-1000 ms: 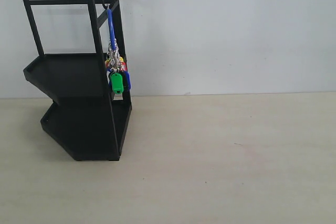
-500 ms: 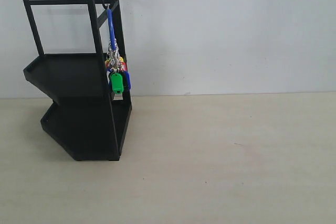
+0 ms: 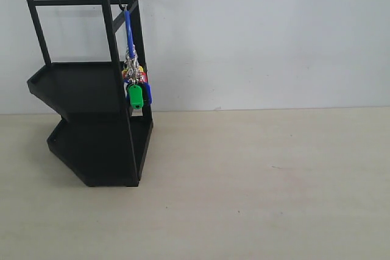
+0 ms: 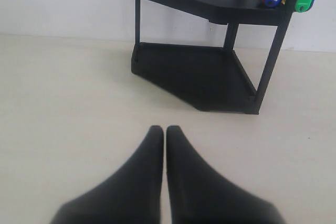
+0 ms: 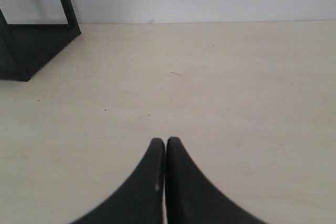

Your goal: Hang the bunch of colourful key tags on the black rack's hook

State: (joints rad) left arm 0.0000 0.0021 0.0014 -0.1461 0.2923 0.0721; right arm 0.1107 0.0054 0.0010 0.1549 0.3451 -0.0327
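Gravity draws the colourful key tag bunch [image 3: 135,86] straight down from the hook [image 3: 124,8] on the black rack [image 3: 91,120], blue loop [image 3: 128,28] taut. Left fingers [image 4: 151,153] and right fingers [image 5: 152,163] sit clenched, empty, well apart from it, leaving it undisturbed.

Plain white wall [image 3: 274,35] behind pale wooden tabletop [image 3: 274,181]

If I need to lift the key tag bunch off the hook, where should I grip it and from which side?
Probably the blue loop, above the silver rings: it hangs straight and taut from the hook, while the tags dangle loose. Come from the exterior view's right; the black rack has uprights blocking the left.
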